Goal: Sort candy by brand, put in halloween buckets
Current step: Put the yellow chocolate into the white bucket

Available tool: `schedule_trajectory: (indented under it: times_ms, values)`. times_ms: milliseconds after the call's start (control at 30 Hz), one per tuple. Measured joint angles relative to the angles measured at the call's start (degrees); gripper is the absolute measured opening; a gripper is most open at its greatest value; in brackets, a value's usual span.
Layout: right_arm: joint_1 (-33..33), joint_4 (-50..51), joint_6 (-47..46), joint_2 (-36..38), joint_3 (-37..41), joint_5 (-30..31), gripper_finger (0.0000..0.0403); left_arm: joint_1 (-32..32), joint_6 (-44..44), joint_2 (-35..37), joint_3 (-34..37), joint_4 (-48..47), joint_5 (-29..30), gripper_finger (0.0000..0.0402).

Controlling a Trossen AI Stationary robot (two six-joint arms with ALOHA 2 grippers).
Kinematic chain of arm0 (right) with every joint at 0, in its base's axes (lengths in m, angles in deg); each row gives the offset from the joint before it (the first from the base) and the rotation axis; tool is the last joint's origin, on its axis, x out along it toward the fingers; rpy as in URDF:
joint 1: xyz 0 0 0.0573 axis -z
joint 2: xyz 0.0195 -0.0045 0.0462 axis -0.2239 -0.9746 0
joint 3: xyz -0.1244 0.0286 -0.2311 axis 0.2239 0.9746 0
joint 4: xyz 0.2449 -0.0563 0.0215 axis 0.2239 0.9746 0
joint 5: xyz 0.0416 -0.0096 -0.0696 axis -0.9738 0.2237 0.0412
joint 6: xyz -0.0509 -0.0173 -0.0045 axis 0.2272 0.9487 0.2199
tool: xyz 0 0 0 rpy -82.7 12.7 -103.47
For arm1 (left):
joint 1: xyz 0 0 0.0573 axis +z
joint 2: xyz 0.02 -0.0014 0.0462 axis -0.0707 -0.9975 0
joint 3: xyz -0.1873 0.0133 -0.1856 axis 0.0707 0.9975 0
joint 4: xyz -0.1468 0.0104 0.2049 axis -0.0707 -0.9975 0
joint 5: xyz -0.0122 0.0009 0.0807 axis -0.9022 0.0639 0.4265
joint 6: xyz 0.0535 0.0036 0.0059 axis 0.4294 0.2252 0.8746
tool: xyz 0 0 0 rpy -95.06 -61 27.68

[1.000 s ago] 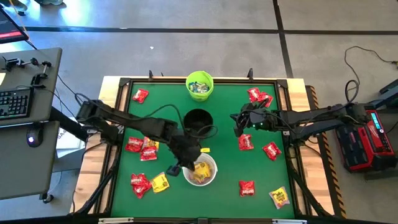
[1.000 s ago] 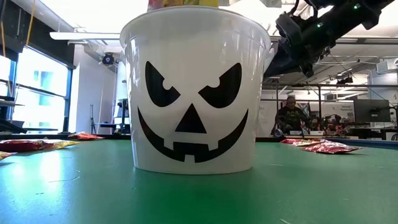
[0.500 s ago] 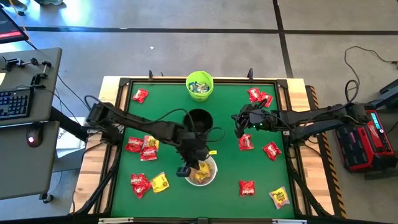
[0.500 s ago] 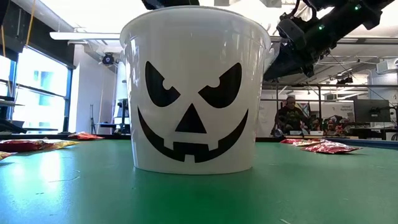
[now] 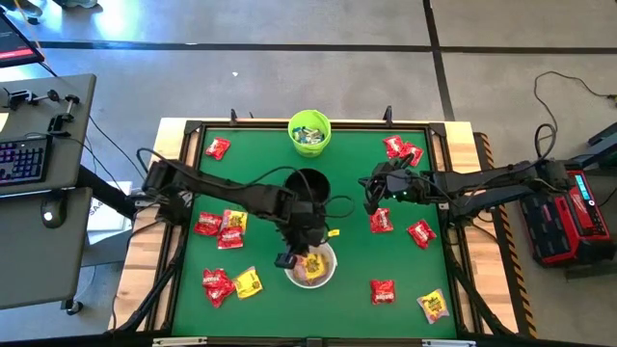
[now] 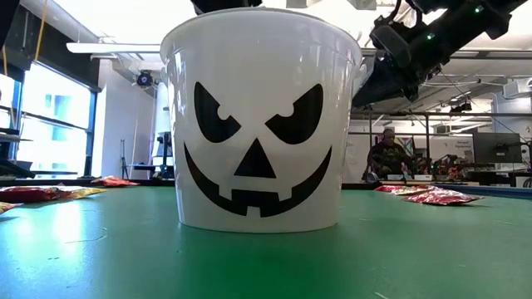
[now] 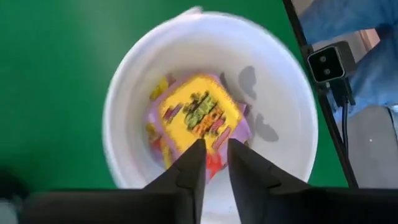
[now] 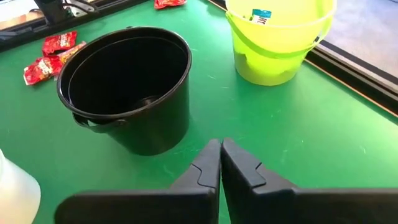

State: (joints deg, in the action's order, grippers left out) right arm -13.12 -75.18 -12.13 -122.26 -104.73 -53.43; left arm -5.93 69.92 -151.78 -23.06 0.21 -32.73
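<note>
The left gripper (image 5: 310, 256) was positioned directly over the white bucket (image 5: 329, 274), which stood toward the near edge of the green table (image 5: 347, 308) at its middle. In the left wrist view its fingers (image 7: 189, 171) stood a narrow gap apart with nothing between them, and a yellow packet (image 7: 199, 115) lay just beyond their tips, on top of the other candy inside the bucket, apart from the fingers. The low view showed the same bucket's black jack-o'-lantern face (image 6: 258, 141), with its contents hidden behind the wall. The right gripper (image 5: 370, 196) hung over the table to the right of the black bucket (image 5: 307, 184), its fingers (image 8: 211, 163) pressed together and empty; the right wrist view showed the black bucket near, with the lime green bucket (image 8: 277, 40) beyond it. The green bucket stood at the far edge and held pale packets (image 5: 309, 134). Loose candy lay scattered about: red packets (image 5: 208, 225) and two yellow packets (image 5: 248, 283) on the left side of the table, red packets (image 5: 400, 148) at the far right, and a red packet (image 5: 383, 290) with a yellow packet (image 5: 433, 306) at the near right.
</note>
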Motion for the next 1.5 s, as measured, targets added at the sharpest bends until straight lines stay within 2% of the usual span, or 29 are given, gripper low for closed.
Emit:
schedule_trajectory:
  times_ms: [133,200,333,433,600,733,1033,1200,1333,1500]
  values:
    - [-0.06,0.04,1.46,0.0,-0.02,-0.63,0.0031,1.2,-0.05,1.99,0.01,-2.28,0.8,0.0093]
    - [-0.58,-0.05,1.76,0.08,-0.15,-1.48,0.0052,1.52,0.66,3.8,0.02,-2.34,3.68,0.0106]
    - [-2.86,0.09,0.84,0.22,-0.17,-3.69,0.0095,1.9,3.26,7.61,0.08,-2.8,10.07,0.0116]
    - [-4.96,1.02,-1.85,0.22,-0.17,-5.39,0.0124,2.52,3.4,9.65,1.41,-1.8,10.53,0.0117]
    - [-8.96,5.67,-7.26,0.22,-0.17,-5.67,0.0156,3.33,1.32,14.17,8.84,7.12,9.22,0.0111]
    - [-11.79,8.0,-11.93,0.22,-0.17,-4.85,0.0165,3.72,-1.21,18.96,16.58,13.37,8.57,0.0092]
    - [-16.5,8.62,-16.9,0.21,-0.39,-3.2,0.0165,2.41,-7.19,31.66,28.22,13.49,6.4,0.0066]
    - [-20.71,18.38,-20.51,0.2,-5.94,-9.84,0.0166,0.88,-10.55,36.98,31.8,10.6,6.44,0.0064]
    - [-25.15,26.35,-25.02,0.2,-10.51,-18.76,0.0166,0.42,-12.23,41.05,37.16,11.42,6.42,0.0064]
    - [-31.53,30.43,-34.06,-0.24,-11.3,-31.03,0.0166,0.44,-15.81,45.87,43.59,15.27,6.65,0.0064]
